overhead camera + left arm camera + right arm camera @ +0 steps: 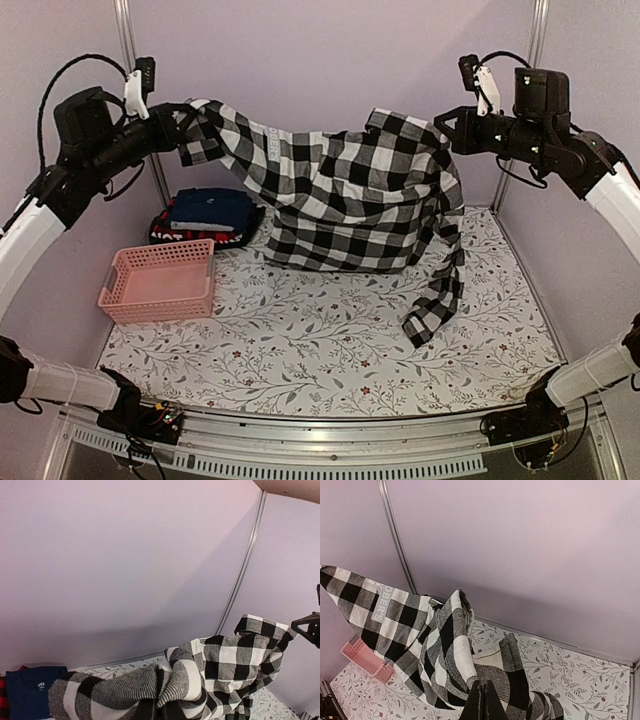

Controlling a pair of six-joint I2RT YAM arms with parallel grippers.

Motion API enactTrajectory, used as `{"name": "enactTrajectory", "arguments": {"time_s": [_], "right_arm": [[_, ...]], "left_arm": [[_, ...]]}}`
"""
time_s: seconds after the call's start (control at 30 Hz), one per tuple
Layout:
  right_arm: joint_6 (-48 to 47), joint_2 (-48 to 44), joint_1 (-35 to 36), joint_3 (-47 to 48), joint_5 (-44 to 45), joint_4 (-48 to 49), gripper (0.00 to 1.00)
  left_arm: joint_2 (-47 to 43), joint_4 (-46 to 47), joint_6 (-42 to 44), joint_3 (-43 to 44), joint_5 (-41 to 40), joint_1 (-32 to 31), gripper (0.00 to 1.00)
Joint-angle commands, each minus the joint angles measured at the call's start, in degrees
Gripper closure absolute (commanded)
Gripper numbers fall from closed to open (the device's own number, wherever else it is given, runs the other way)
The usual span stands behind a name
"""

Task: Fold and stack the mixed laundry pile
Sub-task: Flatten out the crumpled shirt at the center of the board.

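Note:
The large black-and-white checked shirt point(350, 190) hangs stretched in the air between both grippers, its lower edge on the table at the back. My left gripper point(190, 125) is shut on its left end, seen as bunched cloth in the left wrist view point(165, 690). My right gripper point(447, 130) is shut on its right end; the black fingers point(485, 702) pinch the cloth point(450, 645). One sleeve point(440, 290) dangles to the table. A folded navy garment point(210, 210) lies on a red-and-black plaid piece point(160, 228) at the back left.
A pink slotted basket point(160, 282) stands at the left on the floral table cover point(330, 350). Purple walls close the back and sides. A metal rail point(330, 440) runs along the near edge.

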Motion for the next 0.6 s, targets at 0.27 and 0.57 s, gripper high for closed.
{"name": "enactTrajectory", "arguments": {"time_s": [0.27,0.57], "right_arm": [[-2.46,-0.37,6.43,15.4,-25.18,-0.9,1.0],[-1.61,-1.79,2.65,13.36,-13.82,2.26,1.0]], "left_arm": [[-12.48,10.29,4.13,5.51,-10.58,0.74,1.0],[-2.82,19.08,4.33,9.25,-12.08,0.7,1.0]]}}
